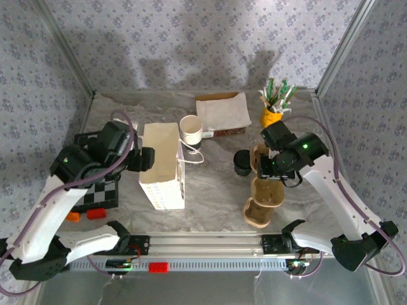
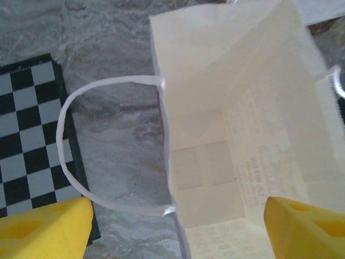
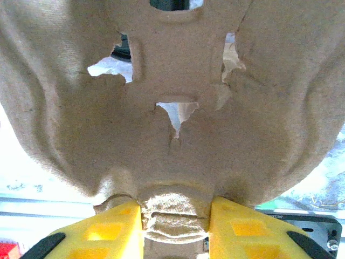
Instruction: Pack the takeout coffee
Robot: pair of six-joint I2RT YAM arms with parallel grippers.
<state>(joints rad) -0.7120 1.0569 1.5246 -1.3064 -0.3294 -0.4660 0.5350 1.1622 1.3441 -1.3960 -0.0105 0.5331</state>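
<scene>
On the right half of the table [image 1: 216, 187], clamps the right end effector [image 3: 175, 226] on the carrier [image 3: 172, 124]: yellow fingers [image 3: 116, 232] pinch a narrow rib of brown pulp from both sides, jaws nearly together. Cannot tell whether the carrier rests on the table or hangs just off it. Seen from above, grasps it near the middle, with one pulp cup beyond the grip and the others running back toward the arm bases. Has the black lid [image 1: 242, 163] just left of the far end, beside the carrier's far cup.

On the left half, spreads the left end effector [image 2: 178, 226] wide, released, grasping nothing. Holds one finger outside the bag [image 2: 242, 108], over the marbled table by the checkerboard [image 2: 27, 140], and the other over the bag's mouth; cannot tell whether either touches paper. Looks straight into the open bag, down to its folded bottom. Shows one white handle [image 2: 67, 162] looping out toward the checkerboard.

Beyond the bag, finds the coffee [image 1: 191, 129] upright on the table at the bag's far right corner, outside the bag, rim up, well apart from both end effectors. Puts a white sheet [image 1: 222, 109] just right of the coffee, and a yellow cup of sticks [image 1: 275, 115] farther right, near the back edge.
</scene>
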